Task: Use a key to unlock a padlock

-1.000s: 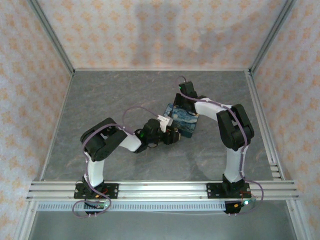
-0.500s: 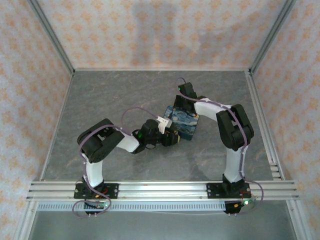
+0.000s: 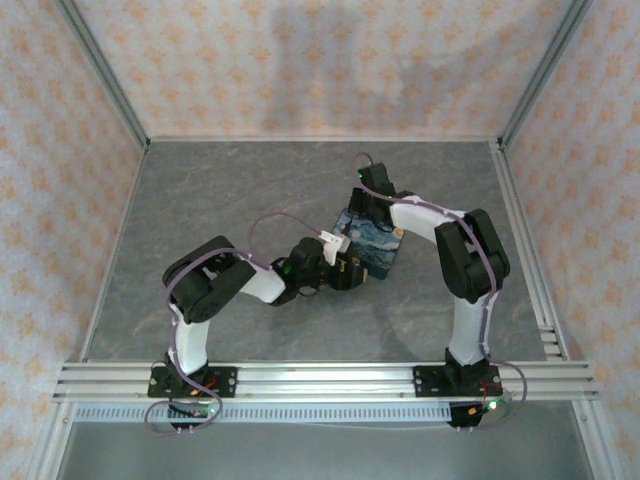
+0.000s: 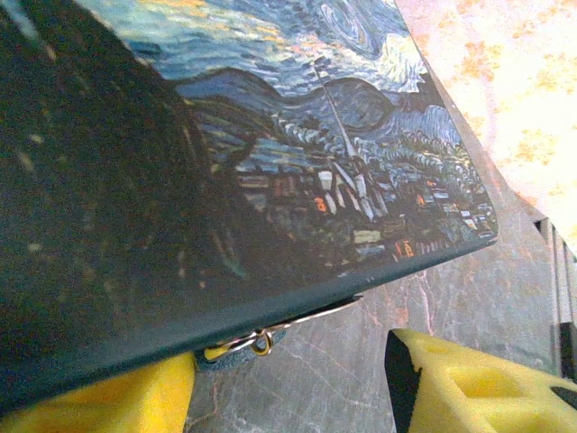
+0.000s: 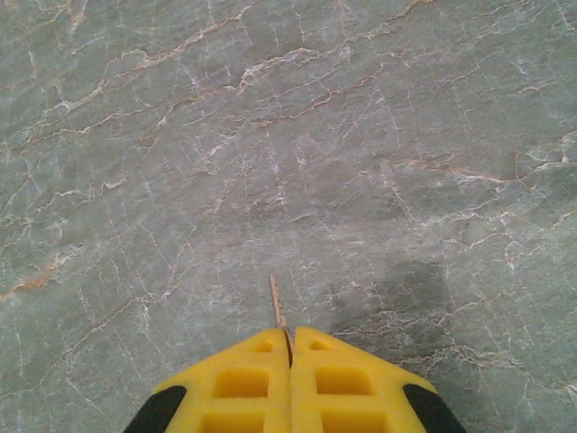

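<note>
Arms counted: we count two, the left arm (image 3: 205, 285) and the right arm (image 3: 468, 255), both reaching in to the middle of the tabletop (image 3: 220, 200).
Grippers counted: two, one on each arm.
Padlocks counted: one padlock (image 3: 372, 240).
Keys counted: one key (image 5: 276, 305), a thin pale sliver.
Other items: one small metal ring (image 4: 261, 341) hangs at a large flat box's lower edge.
Markings: the box's lid carries a printed painting of swirling blue-and-yellow sky over a dark village and steeple. We cannot make out any lettering.
Box position: it sits mid-tabletop between the two wrists, just beyond the left fingertips. In the left wrist view its near edge is raised off the stone surface.
Left gripper (image 3: 350, 272): the jaws stand apart. One yellow finger (image 4: 99, 397) sits under the box's edge and the other is clear of it, with bare tabletop between them. We see nothing clamped.
Right gripper (image 5: 290, 332): the jaws are pressed together, pinching the key, whose tip sticks out ahead over bare tabletop.
Change since earlier frames: the left elbow, which bulged leftward half a second ago, is back near its position of a second ago. The box sits a touch further right. The right arm is unchanged.
</note>
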Action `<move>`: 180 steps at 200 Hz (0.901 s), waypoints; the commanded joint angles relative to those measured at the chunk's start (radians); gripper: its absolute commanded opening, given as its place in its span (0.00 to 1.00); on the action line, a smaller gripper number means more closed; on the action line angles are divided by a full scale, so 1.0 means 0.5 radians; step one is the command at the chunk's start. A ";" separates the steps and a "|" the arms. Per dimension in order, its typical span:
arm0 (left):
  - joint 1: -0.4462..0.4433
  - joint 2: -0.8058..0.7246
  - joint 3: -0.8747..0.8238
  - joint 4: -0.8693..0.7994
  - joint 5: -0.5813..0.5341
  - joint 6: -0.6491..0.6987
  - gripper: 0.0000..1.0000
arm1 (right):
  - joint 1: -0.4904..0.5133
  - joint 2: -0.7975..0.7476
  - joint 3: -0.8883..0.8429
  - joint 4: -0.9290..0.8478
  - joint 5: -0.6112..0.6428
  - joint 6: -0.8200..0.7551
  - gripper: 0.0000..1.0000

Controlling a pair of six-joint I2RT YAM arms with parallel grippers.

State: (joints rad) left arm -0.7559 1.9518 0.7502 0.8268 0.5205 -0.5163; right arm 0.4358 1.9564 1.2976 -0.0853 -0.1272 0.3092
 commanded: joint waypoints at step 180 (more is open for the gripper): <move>-0.050 0.023 0.001 -0.077 -0.274 0.058 0.60 | -0.246 -0.870 -0.701 -0.771 0.574 0.326 0.00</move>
State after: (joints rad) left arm -0.7979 1.9514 0.7502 0.8303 0.3962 -0.4995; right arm 0.3115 1.5696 0.9775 -0.4152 0.1356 0.4126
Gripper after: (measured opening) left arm 0.596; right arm 0.049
